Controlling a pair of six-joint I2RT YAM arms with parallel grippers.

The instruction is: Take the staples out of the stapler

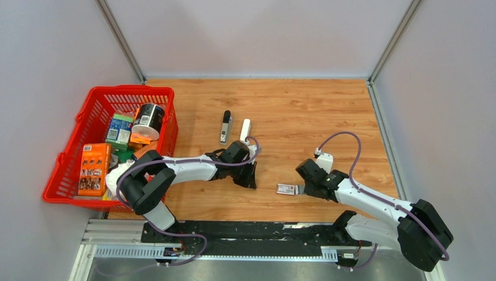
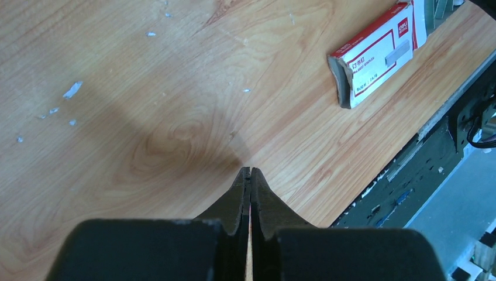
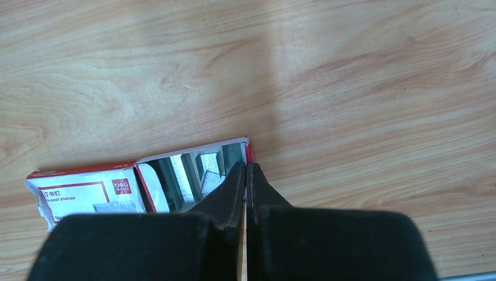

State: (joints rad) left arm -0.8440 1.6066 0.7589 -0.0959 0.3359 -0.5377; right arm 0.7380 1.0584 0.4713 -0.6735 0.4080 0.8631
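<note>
Where the left claw (image 2: pixel 250 171) points down at the wood-grain tabletop (image 2: pixel 146 70), it is clenched tight, tip against tip, with nothing seen between, and a few small white flecks (image 2: pixel 72 89) lie scattered on the bare wood ahead of it. The right claw (image 3: pixel 246 165) is likewise clenched. Its tips meet at the corner of the opened tray, with silvery staples in it, of a small flat red-and-white cardboard box (image 3: pixel 88 190); whether they pinch that tray or only touch it I cannot tell. In the top view the box lies flat near the front edge of the tabletop, between the two claws and right against the right one. The small slim white plastic stapler (image 1: pixel 245 129) lies on the tabletop just beyond the left claw, towards the back wall, and neither claw touches it. A grey-metal bar with a black tip (image 1: pixel 225 126) lies just to its left, roughly parallel; whether the two are joined I cannot tell. Farther left, at the tabletop's edge, stands a red plastic mesh basket (image 1: pixel 96 99) holding an orange carton (image 1: pixel 93 168), a black-and-white round tin (image 1: pixel 148 120) and other small packs.
</note>
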